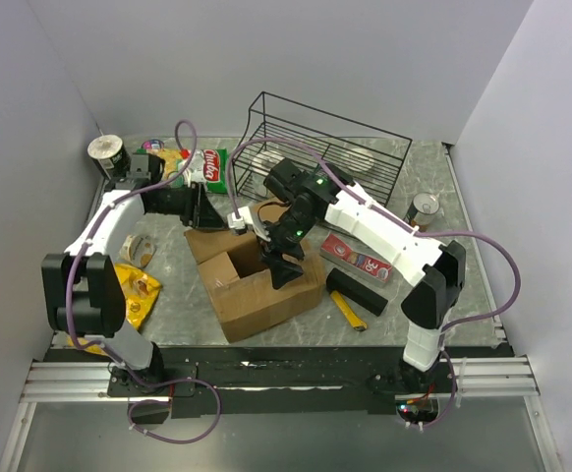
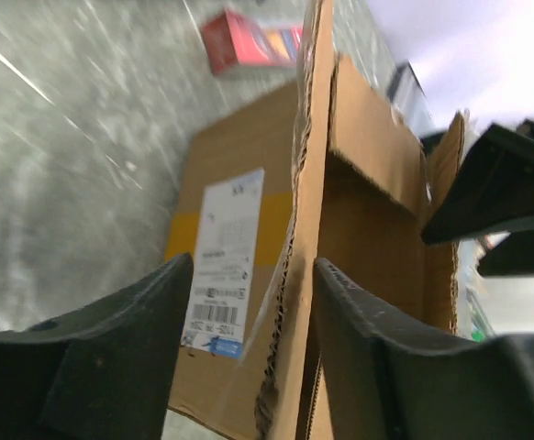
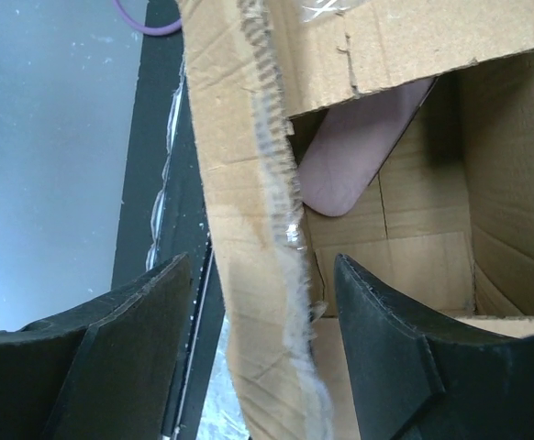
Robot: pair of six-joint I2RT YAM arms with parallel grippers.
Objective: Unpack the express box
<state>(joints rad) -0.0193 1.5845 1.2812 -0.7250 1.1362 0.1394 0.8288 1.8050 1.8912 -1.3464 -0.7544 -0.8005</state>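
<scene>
The express box (image 1: 257,280) is brown cardboard, open at the top, in the middle of the table. My left gripper (image 1: 210,211) is at its back left flap. In the left wrist view the gripper (image 2: 253,266) is open and straddles the upright flap edge (image 2: 296,275), beside the white label (image 2: 223,257). My right gripper (image 1: 284,267) reaches down at the box's right side. In the right wrist view it (image 3: 260,266) is open and straddles the frayed wall edge (image 3: 276,202). A pale pink flat item (image 3: 354,156) lies inside the box.
A black wire basket (image 1: 325,147) stands behind the box. A red packet (image 1: 357,258), a black bar (image 1: 357,291) and a yellow item (image 1: 348,310) lie to the right, with a tin (image 1: 425,208) beyond. Snack bags (image 1: 207,165), a tape roll (image 1: 139,249) and a cup (image 1: 107,152) are on the left.
</scene>
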